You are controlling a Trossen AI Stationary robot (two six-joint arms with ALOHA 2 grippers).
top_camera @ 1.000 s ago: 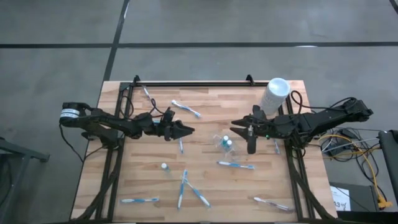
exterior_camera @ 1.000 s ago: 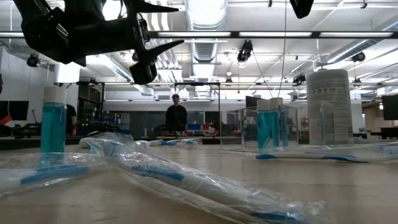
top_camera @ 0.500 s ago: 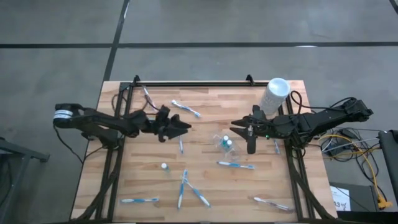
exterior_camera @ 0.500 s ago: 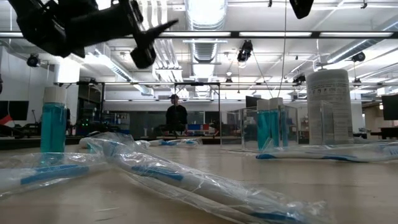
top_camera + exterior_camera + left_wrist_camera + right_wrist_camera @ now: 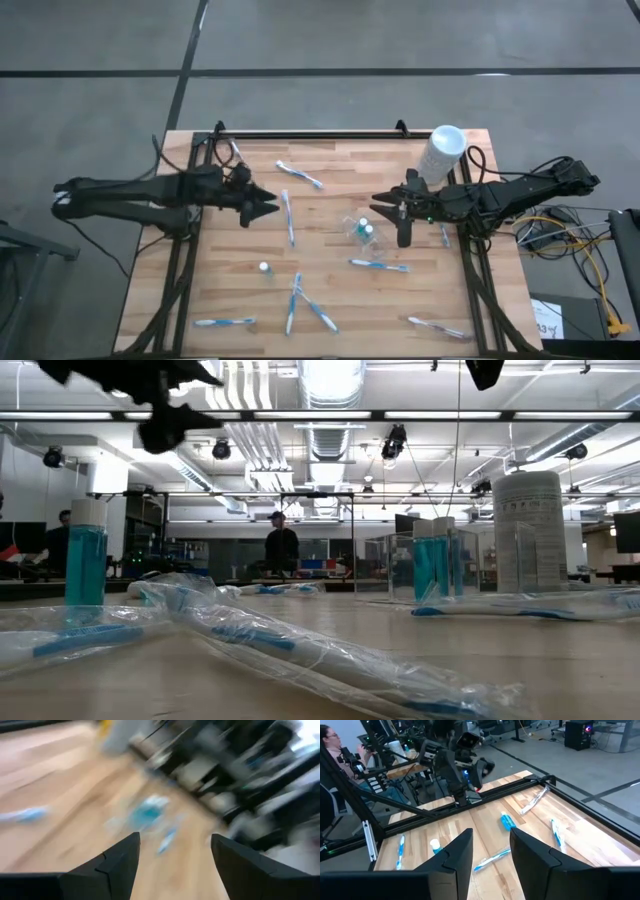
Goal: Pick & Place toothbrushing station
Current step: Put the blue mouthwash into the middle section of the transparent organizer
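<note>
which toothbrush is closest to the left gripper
The toothbrush lying lengthwise just right of the open left gripper; the others lie farther off.

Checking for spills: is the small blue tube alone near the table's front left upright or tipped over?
Upright. In the low view the tube stands vertical, white cap on top; from above only its round cap shows.

Overhead camera straight down on table (image 5: 330,290), low camera level across it, wrist cameras forward, all sharing tabletop
</note>
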